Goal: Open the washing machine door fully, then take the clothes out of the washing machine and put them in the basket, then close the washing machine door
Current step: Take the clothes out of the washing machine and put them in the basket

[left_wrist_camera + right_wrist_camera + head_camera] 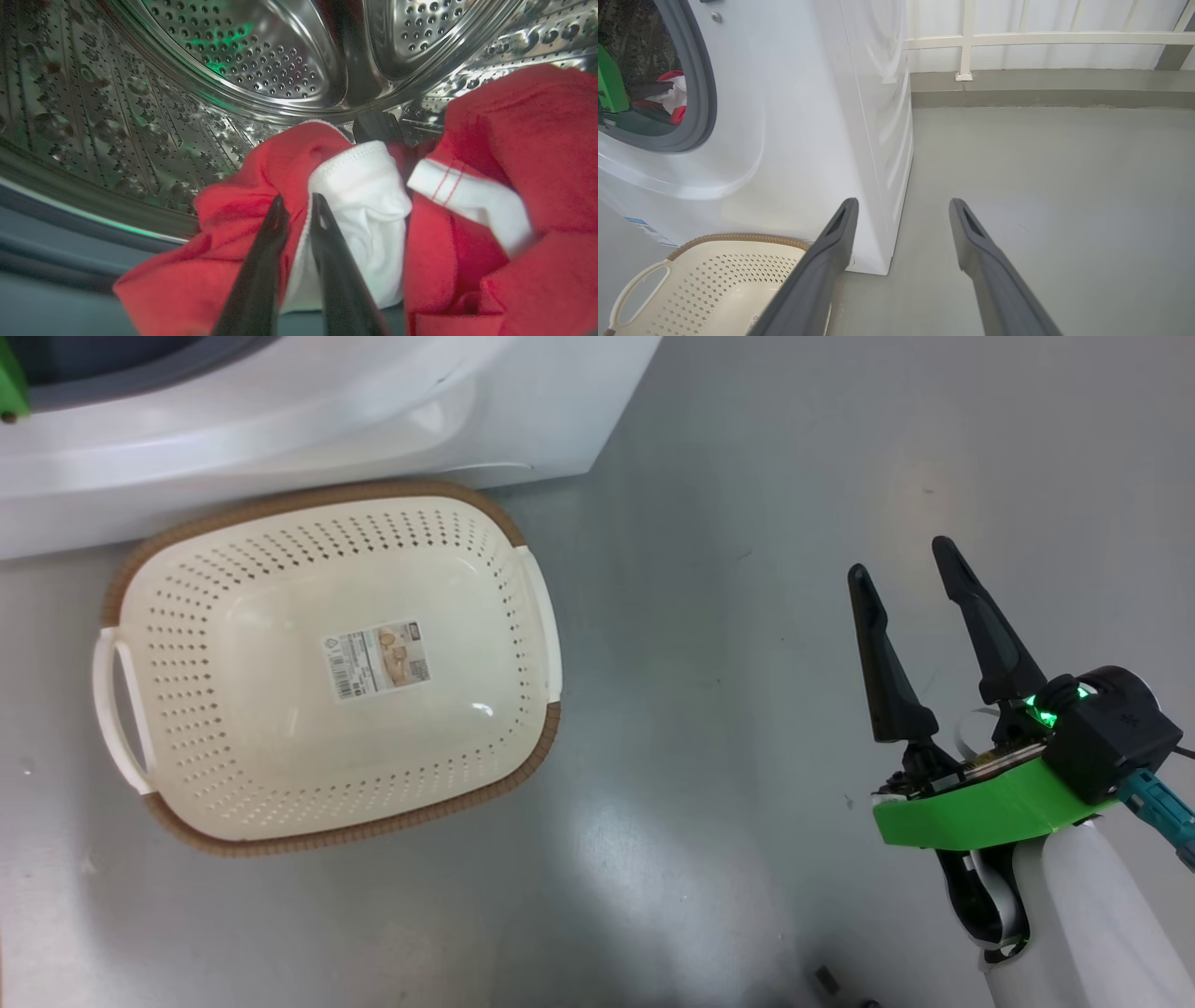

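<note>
Dark-fingered right gripper [901,558]: is hanging wide open, holding nothing, over the grey floor [728,616], well right of the basket.
Cream plastic basket [308,495]: is sitting on the floor just in front of the washing machine, with no clothes in it yet and its barcode sticker [376,660] showing inside.
White washing machine [808,116]: is standing behind the basket with its mouth uncovered, and the grey rubber ring [703,93] is framing the opening.
Clothes [514,140]: are lying bunched low in the steel drum [243,56], near its front lip, as red folds with white trim [359,186].
Left gripper [299,198]: is reaching into the drum with its fingers narrow, pinching a fold where red meets white.
Handling: the fabric is looking soft, light and limp. It is likely going to drape and trail, and could be catching on the ring on the way out.
Hold point: a thick gathered fold or the stitched trim seems best, since a thin single layer may be slipping free.
</note>
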Controlling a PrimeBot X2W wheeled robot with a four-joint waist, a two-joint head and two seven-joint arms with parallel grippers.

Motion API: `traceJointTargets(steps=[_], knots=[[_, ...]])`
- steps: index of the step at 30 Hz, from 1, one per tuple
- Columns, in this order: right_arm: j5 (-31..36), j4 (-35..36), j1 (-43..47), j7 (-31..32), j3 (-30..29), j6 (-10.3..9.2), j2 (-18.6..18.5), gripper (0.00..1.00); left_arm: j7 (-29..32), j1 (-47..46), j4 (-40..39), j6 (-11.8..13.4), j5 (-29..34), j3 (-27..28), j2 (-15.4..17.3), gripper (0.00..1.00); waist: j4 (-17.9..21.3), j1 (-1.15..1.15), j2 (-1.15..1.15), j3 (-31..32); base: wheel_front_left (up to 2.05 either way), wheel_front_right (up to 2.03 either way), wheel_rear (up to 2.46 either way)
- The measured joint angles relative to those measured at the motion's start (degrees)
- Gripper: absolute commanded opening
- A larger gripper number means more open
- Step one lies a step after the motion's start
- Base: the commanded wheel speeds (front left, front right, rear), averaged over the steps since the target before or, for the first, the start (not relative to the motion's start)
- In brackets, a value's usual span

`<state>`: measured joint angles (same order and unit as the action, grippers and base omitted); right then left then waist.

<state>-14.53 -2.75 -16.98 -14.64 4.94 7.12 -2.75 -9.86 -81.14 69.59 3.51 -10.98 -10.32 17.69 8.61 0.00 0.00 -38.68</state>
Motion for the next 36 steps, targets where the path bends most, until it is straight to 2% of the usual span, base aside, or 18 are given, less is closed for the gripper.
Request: traceJointTargets(steps=[3,10,20,29,36], knots=[[-0.01,-0.12,-0.01,0.00,-0.11,0.01,0.00,1.00,-2.13,0.40,-0.89,-0.04,-1.43,1.00,-0.52,0.00,-0.52,0.00,0.00,0.42,0.00,0.00,0.00],[-0.10,-0.49,-0.03,0.00,-0.40,0.01,0.00,1.00,-4.34,4.93,-4.93,-2.16,-4.35,2.82,-1.46,0.00,-1.75,0.00,0.00,1.86,0.00,0.00,0.00],[-0.09,-1.02,0.04,0.00,-1.81,0.01,-0.02,1.00,-4.68,20.08,-26.61,-2.27,-5.31,7.32,-3.48,0.00,-3.34,0.00,0.00,5.32,0.00,0.00,0.00],[-0.09,-1.78,1.97,0.00,-2.54,0.01,-0.01,1.00,-4.68,32.57,-36.94,-3.08,-5.34,10.46,-7.08,0.00,-4.84,0.00,0.00,9.91,0.00,0.00,0.00],[-0.09,-2.00,4.02,0.00,-2.90,0.01,0.00,1.00,-4.68,40.80,-41.07,-4.23,-5.28,12.13,-8.98,0.00,-5.82,0.00,0.00,14.03,0.00,0.00,0.00]])
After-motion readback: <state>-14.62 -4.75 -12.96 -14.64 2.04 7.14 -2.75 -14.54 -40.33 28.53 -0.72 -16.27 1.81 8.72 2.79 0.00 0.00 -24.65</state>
